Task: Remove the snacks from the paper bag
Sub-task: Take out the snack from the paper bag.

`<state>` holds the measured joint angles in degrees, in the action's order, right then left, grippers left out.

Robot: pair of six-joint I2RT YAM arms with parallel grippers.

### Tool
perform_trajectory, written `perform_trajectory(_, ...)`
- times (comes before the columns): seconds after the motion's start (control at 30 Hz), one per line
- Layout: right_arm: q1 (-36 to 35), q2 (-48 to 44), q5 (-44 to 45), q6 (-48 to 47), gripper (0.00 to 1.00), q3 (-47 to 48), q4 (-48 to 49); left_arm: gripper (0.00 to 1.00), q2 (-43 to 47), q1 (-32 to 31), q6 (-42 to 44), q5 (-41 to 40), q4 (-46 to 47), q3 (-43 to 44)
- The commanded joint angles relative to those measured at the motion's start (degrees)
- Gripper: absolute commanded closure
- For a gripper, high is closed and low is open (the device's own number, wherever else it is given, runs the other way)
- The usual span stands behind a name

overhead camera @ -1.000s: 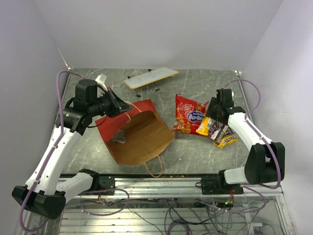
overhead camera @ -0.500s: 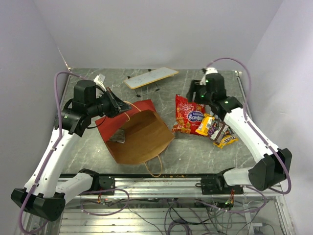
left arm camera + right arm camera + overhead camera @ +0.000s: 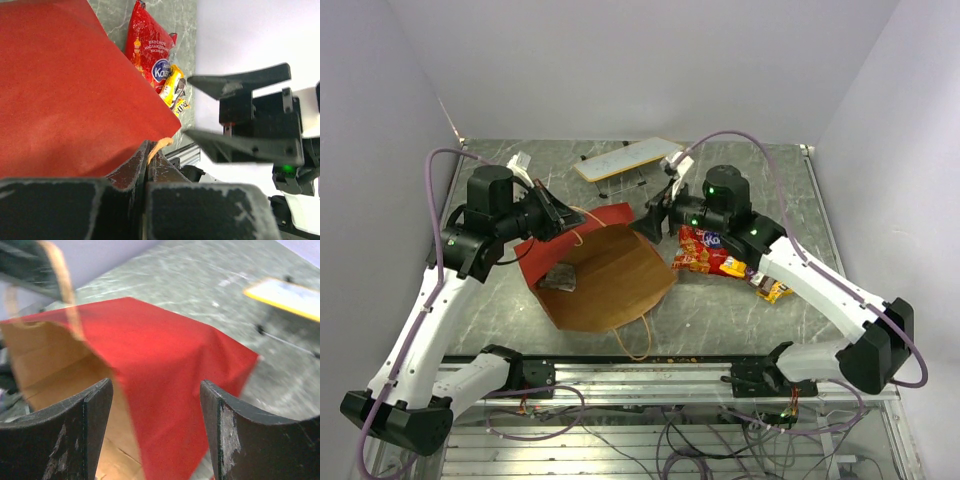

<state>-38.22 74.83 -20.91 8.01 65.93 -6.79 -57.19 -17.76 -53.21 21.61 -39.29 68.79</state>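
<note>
Step in hand, as we read it: the right gripper is going back to the paper bag for what remains. One small brownish packet lies on the lower wall, deep at the left of the opening. The bag lies on its side, left of centre on the desk, with its mouth propped up by the left gripper. That gripper is clamped tight on the tan string handle. The right gripper is spread wide and holds nothing. In its wrist view the rim's corner sits between the fingers, so we would steer inward before advancing to avoid snagging the paper. Then enter low along the kraft wall, reach leftward and close only once the packet is bracketed. The left should keep its lift steady so the mouth does not sag. Already out: the red chip bag and the candy packets, right of the bag, partly under the right arm. Against a second ago, the right arm has swung from over that pile across to the bag's mouth, its fingers widening on the way. The left grip, the bag and the inner packet are unchanged.
</note>
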Motion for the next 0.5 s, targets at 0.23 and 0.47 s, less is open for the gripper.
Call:
perform_trajectory(0.23, -11.8, -1.9, -23.58, -33.08, 0.32, -6.09, 4.2, 0.93, 0.41, 0.45, 0.18, -0.33, 1.26, -1.05)
perform_trajectory(0.47, -17.56, 1.21, -17.67, -48.52, 0.38, -4.74, -4.57, 0.93, 2.27, 0.47, 0.17, 0.4, 4.79, -4.39)
